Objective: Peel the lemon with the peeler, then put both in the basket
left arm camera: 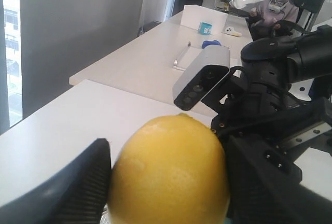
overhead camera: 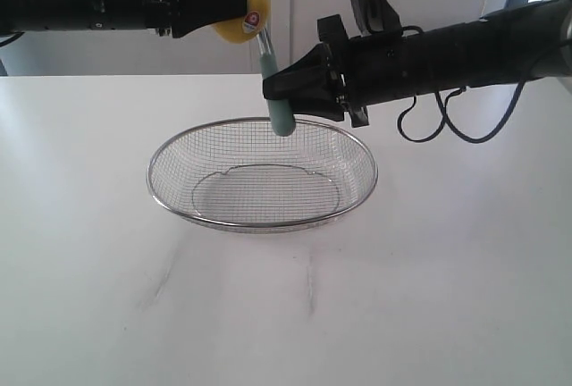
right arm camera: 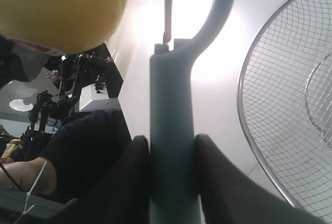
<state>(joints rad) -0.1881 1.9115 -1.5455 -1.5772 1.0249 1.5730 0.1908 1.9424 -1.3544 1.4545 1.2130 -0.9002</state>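
Observation:
The yellow lemon (overhead camera: pixel 243 11), its white-and-red sticker facing the camera, hangs high above the table with my left gripper (overhead camera: pixel 222 6) shut on it; it fills the left wrist view (left arm camera: pixel 171 172) between the black fingers. My right gripper (overhead camera: pixel 279 87) is shut on the teal handle of the peeler (overhead camera: pixel 273 82), which stands nearly upright with its metal head against the lemon's lower right side. In the right wrist view the handle (right arm camera: pixel 171 130) runs between the two pads, the lemon (right arm camera: pixel 62 11) beyond it. The wire mesh basket (overhead camera: pixel 170 149) sits on the table below both.
The white table (overhead camera: pixel 447 297) spreads around the basket. The right arm's black cable (overhead camera: pixel 447 122) loops down behind the basket's right side. A white wall stands behind.

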